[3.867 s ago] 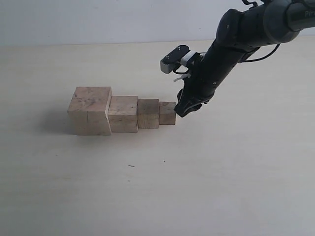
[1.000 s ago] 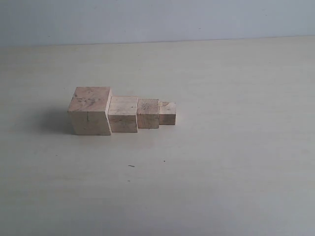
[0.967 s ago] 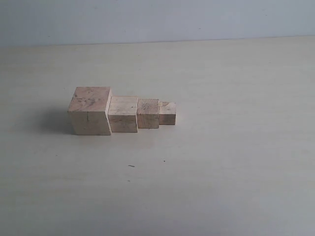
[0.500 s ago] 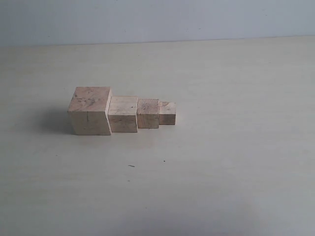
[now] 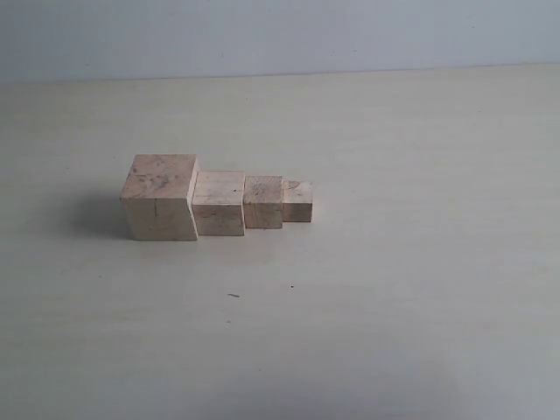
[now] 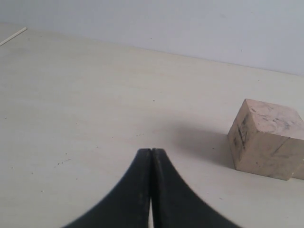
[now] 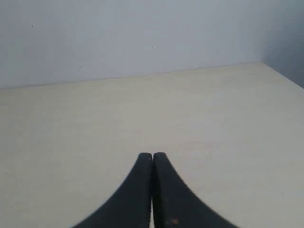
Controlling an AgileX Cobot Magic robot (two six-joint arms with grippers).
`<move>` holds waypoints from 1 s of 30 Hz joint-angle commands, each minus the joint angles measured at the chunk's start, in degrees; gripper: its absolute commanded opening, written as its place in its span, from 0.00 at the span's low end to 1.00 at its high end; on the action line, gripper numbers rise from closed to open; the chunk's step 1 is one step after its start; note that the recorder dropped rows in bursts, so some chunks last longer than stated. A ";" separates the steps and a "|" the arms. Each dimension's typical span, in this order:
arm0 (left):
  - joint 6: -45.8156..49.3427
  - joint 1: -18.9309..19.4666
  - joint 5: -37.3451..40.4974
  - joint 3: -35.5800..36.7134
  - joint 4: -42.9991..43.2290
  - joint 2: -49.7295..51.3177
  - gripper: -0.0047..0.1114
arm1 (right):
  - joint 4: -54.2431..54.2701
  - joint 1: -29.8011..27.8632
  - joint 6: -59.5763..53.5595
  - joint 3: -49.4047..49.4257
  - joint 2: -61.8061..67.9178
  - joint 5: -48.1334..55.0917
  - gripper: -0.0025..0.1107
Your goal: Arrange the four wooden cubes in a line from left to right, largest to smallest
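Exterior view first, and the largest cube sits flat on the pale desk, so that is our anchor. Pressed against its right face is the second cube, one size down. Further right of the largest cube comes the third cube, touching the second. Farthest right from the largest cube, closing the row, is the smallest cube, snug against the third. That makes four pale wood blocks with no gap visible between them, their tops stepping down like a staircase away from the largest cube. Their front faces step back too, each a little behind the largest cube's front. A soft shadow falls on the desk to the left of the largest cube, and two tiny dark specks lie on the desk in front of it, off to its right.

Over to the left wrist view: the left gripper has its black fingers pressed tip to tip, with nothing between them. It hangs over bare desk, and the largest cube stands well apart from it.

Right wrist view now: the right gripper is likewise squeezed together and empty, looking across the desk to a pale wall.
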 commanded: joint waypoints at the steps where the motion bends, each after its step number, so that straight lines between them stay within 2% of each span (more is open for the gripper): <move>1: 0.17 -0.32 -0.54 0.20 0.06 -0.27 0.04 | -0.60 -0.25 0.50 0.24 -0.32 -0.13 0.02; 11: 0.17 -0.32 -0.54 0.20 0.06 -0.27 0.04 | -6.53 -0.21 2.60 0.24 -0.32 1.46 0.02; 30: 0.17 -0.32 -0.54 0.20 0.06 -0.27 0.04 | -6.42 -0.21 2.47 0.24 -0.32 1.36 0.02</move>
